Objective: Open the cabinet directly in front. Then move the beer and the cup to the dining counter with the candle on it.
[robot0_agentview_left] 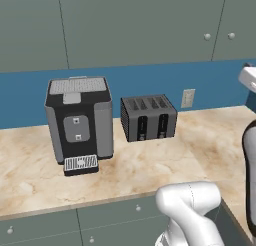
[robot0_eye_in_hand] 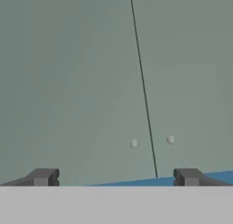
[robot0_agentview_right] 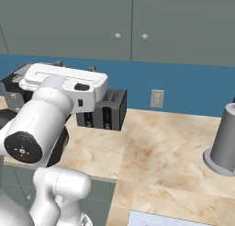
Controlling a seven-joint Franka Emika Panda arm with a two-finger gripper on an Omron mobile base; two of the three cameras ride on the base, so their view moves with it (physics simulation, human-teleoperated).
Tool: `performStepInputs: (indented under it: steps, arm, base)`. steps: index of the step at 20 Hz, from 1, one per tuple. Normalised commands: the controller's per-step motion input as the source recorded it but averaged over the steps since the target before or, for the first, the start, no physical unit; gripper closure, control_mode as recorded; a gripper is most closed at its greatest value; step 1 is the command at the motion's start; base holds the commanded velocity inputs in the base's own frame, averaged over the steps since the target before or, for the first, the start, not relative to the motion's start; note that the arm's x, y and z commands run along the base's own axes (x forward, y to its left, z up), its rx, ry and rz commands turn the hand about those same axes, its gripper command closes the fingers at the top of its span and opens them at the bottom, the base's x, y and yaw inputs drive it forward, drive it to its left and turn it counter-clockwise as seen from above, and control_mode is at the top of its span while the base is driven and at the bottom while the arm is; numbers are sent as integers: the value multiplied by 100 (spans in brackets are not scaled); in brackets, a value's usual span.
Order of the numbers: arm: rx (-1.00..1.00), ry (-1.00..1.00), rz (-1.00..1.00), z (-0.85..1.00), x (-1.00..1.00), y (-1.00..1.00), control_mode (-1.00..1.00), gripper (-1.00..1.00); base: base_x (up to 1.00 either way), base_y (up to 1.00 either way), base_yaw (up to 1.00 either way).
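Fingertips dark, at bottom of hand view, spread fully apart, nothing between them, touching nothing. Gripper aimed at cabinet doors, still well short of them. Doors shut: flat grey-green panels, thin vertical seam between them. Two round pale knobs low on doors, left knob and right knob, one on each side of seam, near lower edge. Blue wall strip visible just under doors.

Left base view: same cabinet above blue backsplash, knob pair at upper right. Desk of beige marble pattern below. Coffee machine on desk at left, upright, drip tray at front. Toaster just beside it to right, apart, not touching. Wall outlet on backsplash right of toaster. Drawer fronts with small knobs under desk edge.

Right base view: white arm in foreground, covering part of toaster. Grey cylinder on round base at right edge of desk; identity not discernible.
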Motion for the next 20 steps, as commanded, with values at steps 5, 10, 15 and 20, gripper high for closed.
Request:
performStepInputs:
  steps: [5, 10, 15, 20]
  arm:
    - [1, 0, -7, 0, 19, -4, -100, -100]
    - [0, 3, -1, 0, 32, 0, -100, -100]
    - [0, 8, 0, 0, 49, 0, -100, -100]
    - [2, 14, 0, 0, 55, -7, -100, -100]
  base:
    - [0, 0, 0]
    - [0, 0, 0]
    - [0, 0, 0]
    - [0, 0, 0]
